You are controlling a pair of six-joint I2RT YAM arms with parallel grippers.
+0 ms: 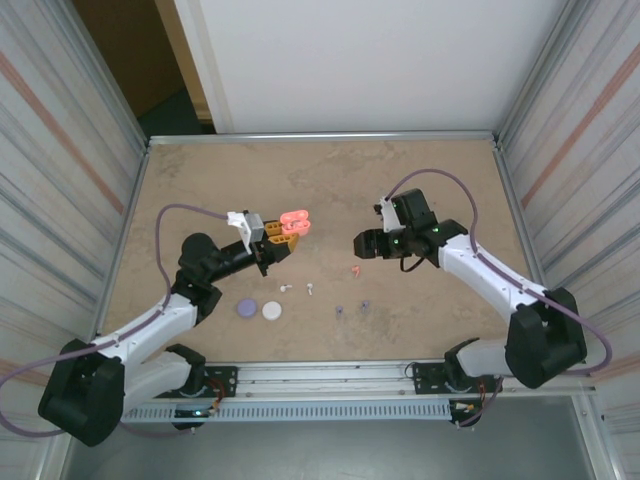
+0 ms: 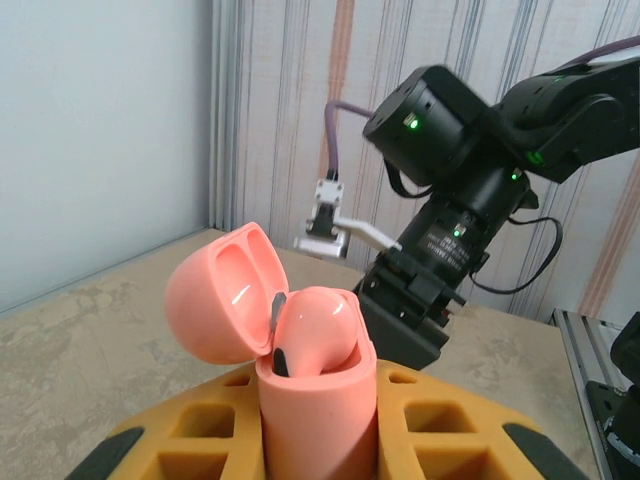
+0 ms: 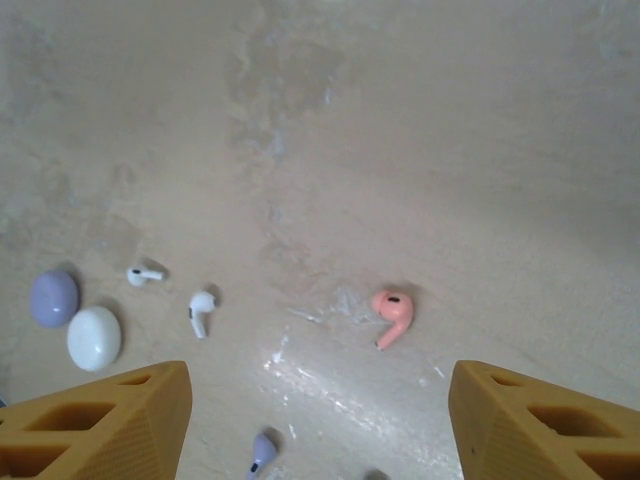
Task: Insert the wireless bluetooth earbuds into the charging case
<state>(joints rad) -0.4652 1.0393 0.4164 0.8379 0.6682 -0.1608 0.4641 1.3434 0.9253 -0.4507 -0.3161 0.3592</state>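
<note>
Pink charging case [image 2: 318, 400] standing lid-open, left claw [image 1: 283, 234] clenching it, raised far-left of pink earbud [image 3: 392, 312]. Pink shape inside possibly seated bud; unsure. Pink earbud lying flat on surface [image 3: 420, 140], long axis along stem, stem slanting toward purple earbuds [image 3: 262, 450]. Right claw [image 3: 320, 405] hovering above it, spread, empty. White earbuds [image 3: 201, 310] lying loose left of it.

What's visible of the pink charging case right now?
The pink charging case looks like glossy, smooth plastic, rounded like a pebble. It stands upright, clamped in the shut left pincer, apparently above the table, left of centre. Its lid is hinged open and tipped back, showing a hollow inside. A pink earbud with a dark oval spot appears seated in the body; whether the second slot is filled, I can't tell. Nothing else touches it.
</note>
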